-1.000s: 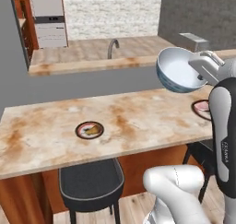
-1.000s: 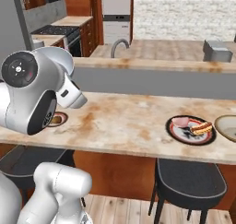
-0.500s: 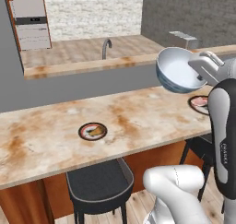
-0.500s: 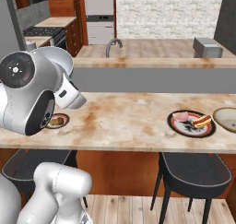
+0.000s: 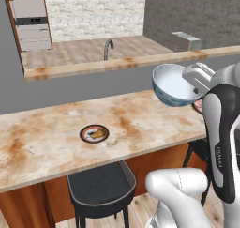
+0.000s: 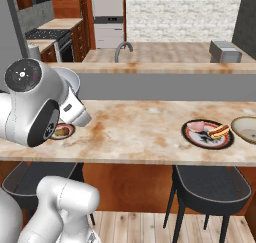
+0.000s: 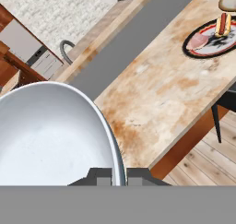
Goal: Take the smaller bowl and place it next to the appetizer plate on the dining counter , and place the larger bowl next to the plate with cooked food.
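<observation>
The dining counter (image 5: 56,138) is viewed downward from behind-left and behind-right, shared by both; along it, toward two o'clock, the hand view is aimed closely.

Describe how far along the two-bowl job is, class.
Done: the larger bowl already sits beside the plate with cooked food. In hand: the claw is shut on the smaller bowl's rim, carrying it above the dining counter. Left: setting it down next to the appetizer plate.
</observation>
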